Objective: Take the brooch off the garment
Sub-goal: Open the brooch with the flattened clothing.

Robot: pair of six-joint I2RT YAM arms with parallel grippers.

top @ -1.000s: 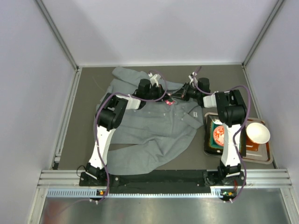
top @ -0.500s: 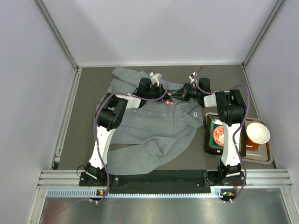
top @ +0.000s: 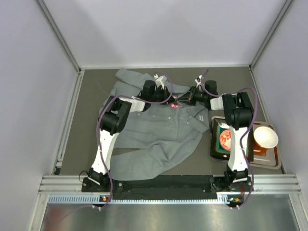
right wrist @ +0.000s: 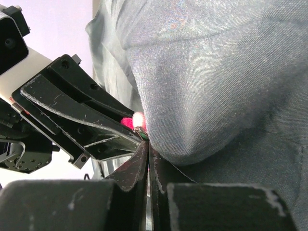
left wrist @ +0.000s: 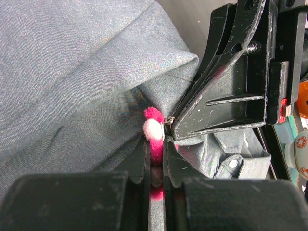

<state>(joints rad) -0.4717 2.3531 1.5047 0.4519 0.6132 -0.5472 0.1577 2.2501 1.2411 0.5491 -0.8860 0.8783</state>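
Left tool (left wrist: 155, 147) clamps the brooch (left wrist: 153, 129), closed right tool (right wrist: 147, 150) touching tip-to-tip.

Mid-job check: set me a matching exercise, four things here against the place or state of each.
1. pink flower-shaped brooch
2. grey fabric button-up shirt
3. white round bowl
4. right arm's fingers

a. on the brown rectangular tray
b. pinched between the left arm's fingers
c. shut, tips at the brooch
d. rumpled on the table

Pairs: 1-b, 2-d, 3-a, 4-c
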